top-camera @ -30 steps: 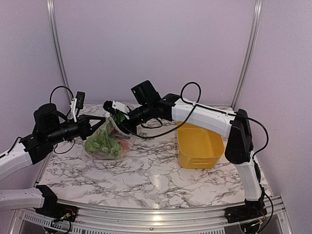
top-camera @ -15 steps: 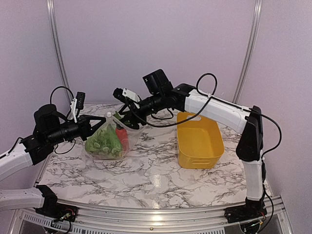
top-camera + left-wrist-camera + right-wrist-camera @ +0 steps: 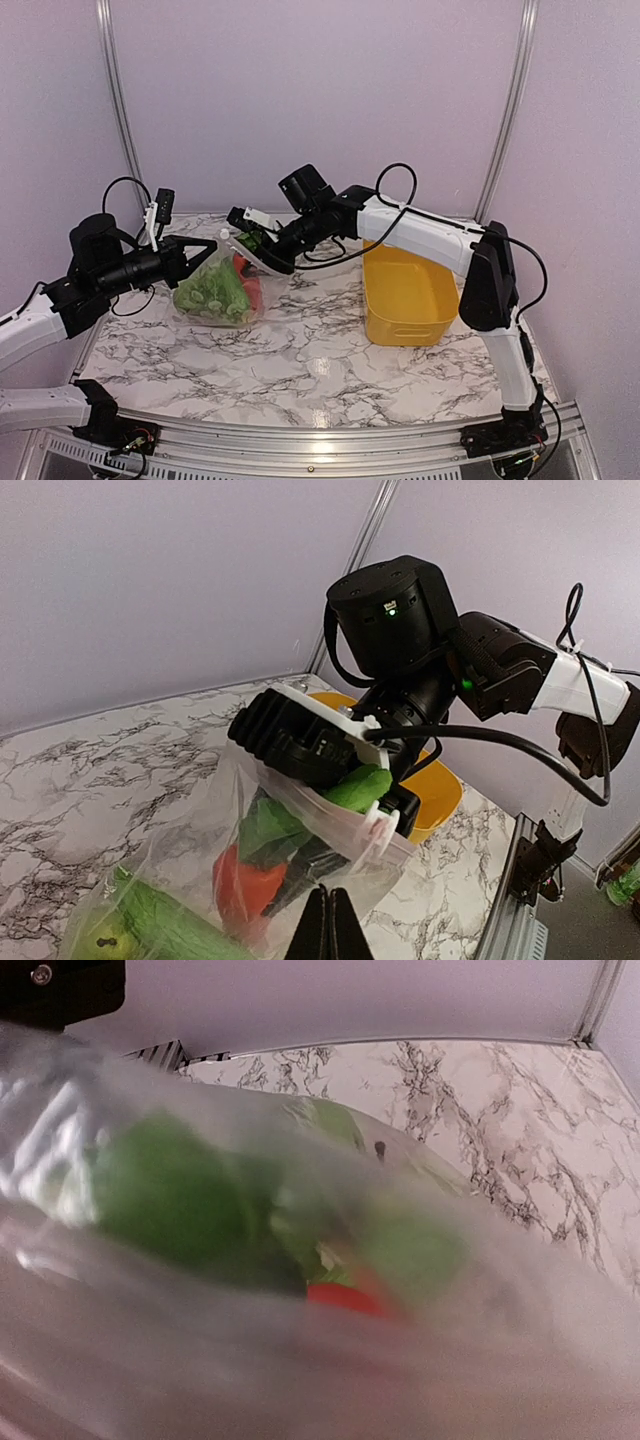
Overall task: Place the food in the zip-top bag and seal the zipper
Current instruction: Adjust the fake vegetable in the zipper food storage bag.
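Left fingers [image 3: 325, 925] are closed tight, pinching the near edge of the zip-top bag [image 3: 195, 825] and holding that side up. Straight across from them the right fingers [image 3: 372, 805] sit at the bag's mouth with a green piece [image 3: 355, 785] right at their tips. They are clamped, but whether on it or on the plastic, I cannot tell, because the right wrist view is all blurred plastic. Below and between both sets of fingers the food [image 3: 212, 292] lies inside the bag: leafy greens, a red-orange piece [image 3: 245, 880] and a small green fruit [image 3: 105, 945]. The bag's bottom rests on the marbled surface [image 3: 320, 370]. Beyond the right fingers, away from the left ones, a yellow basket [image 3: 405, 320] stands apart from the bag.
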Controlling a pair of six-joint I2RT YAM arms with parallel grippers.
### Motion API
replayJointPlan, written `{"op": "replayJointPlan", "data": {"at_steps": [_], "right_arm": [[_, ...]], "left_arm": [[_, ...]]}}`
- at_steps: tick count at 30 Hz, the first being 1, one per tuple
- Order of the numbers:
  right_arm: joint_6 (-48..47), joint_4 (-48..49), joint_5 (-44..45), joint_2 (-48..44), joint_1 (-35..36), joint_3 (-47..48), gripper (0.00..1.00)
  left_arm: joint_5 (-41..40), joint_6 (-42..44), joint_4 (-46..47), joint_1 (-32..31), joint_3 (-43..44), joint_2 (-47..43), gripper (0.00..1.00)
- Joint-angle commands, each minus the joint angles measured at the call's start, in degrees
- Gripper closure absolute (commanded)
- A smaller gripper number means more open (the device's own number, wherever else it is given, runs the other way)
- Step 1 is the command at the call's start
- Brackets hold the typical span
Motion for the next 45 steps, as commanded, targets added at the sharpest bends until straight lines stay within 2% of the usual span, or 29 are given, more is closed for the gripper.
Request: {"op": "replayJointPlan", "data": {"at_steps": [1, 6, 13, 17, 22, 26, 29, 33, 35, 40, 45], "right_arm": [[-2.19, -1.79, 2.40, -3.57, -0.59, 3.02, 0.88], [-8.90, -2.72, 7.65, -7.66, 0.02, 2.75, 0.92], [-16.67, -4.63, 12.39, -7.37, 3.61, 0.41, 0.93], [-17.29, -5.83, 11.56, -4.05, 3.91, 1.77, 0.95], [-16.80, -4.84, 5.34, -1.06, 4.22, 3.60, 0.95], [-13.08, 2.48, -1.77, -0.80, 4.29, 1.08, 0.87], [-8.21, 9.35, -3.34, -0.84, 4.26, -1.49, 0.83], [-2.36, 15.02, -6.45, -0.50, 3.42, -3.59, 0.61], [-2.59, 12.80, -7.24, -0.32, 3.11, -2.20, 0.52], [-5.19, 7.36, -2.68, -5.15, 1.27, -3.40, 0.33], [-8.58, -0.60, 0.51, -8.09, 0.06, -2.97, 0.28]], "left_arm": [[0.25, 0.49, 2.67, -0.18, -0.49, -0.03, 1.00], [0.39, 0.51, 3.01, -0.13, -0.56, 0.21, 1.00], [0.36, 0.13, 4.12, -0.17, -0.43, 0.09, 1.00], [0.27, -0.33, 5.04, -0.17, -0.71, -1.06, 1.00], [-0.22, -1.45, 7.34, -0.18, -2.15, -1.39, 1.00], [0.44, -2.55, 9.55, -0.17, -2.85, 0.20, 1.00], [0.59, -3.06, 10.67, -0.18, -3.27, 0.77, 1.00], [0.28, -3.33, 10.77, -0.18, -3.96, 0.16, 1.00], [-0.29, -3.03, 10.13, -0.18, -4.10, -0.73, 1.00], [-2.40, -1.81, 8.27, -0.09, -5.19, -3.09, 1.00], [-3.33, -1.41, 8.70, -0.09, -5.88, -3.41, 1.00]]}}
